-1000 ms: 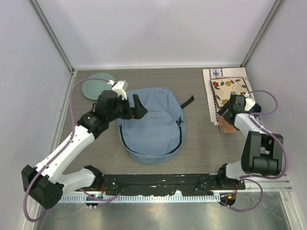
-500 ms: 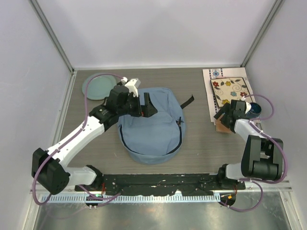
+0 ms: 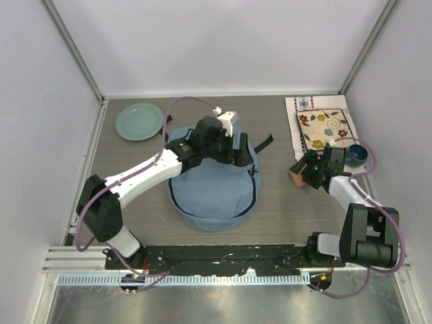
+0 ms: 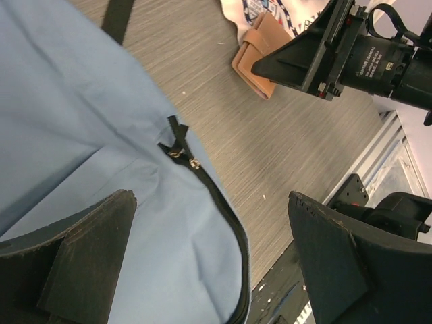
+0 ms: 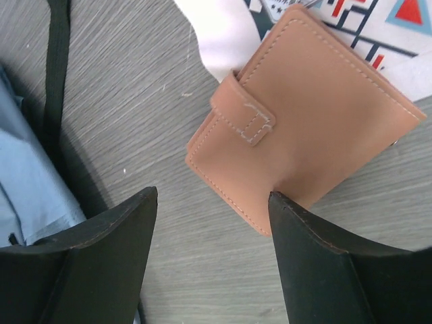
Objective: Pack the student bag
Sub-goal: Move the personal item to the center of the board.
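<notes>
1. At the middle of the counter (image 3: 283,202), the student bag (image 3: 216,196) is laid flat, a rounded light-blue shape nearer the left arm than the right.
2. Along its right edge a dark zipper (image 4: 214,196) is run; over the stretch caught by the left wrist camera it appears drawn shut, with the zipper pull (image 4: 177,143) turned toward the far end.
3. From the bag's far right corner a black strap (image 3: 263,143) is stretched out on the counter.
4. Above the bag's far right part the left fingers (image 4: 88,263) are held spread wide, with nothing gripped; the zipper and bare counter are seen between them.
5. To the right of the bag and apart from it, a tan wallet (image 5: 304,128) with a stitched tab is laid closed, its far end resting on white patterned papers (image 3: 324,125).
6. Low over the wallet the right fingers (image 5: 101,256) are held parted, with its near corner seen between them. One finger is overlapped with the wallet's edge, but contact cannot be told, and the wallet is not clamped.
7. Just beside the right arm, at the papers' near right corner, a small blue bowl (image 3: 356,156) is placed.
8. At the far left corner a pale green plate (image 3: 138,121) is set, close beside the bag.
</notes>
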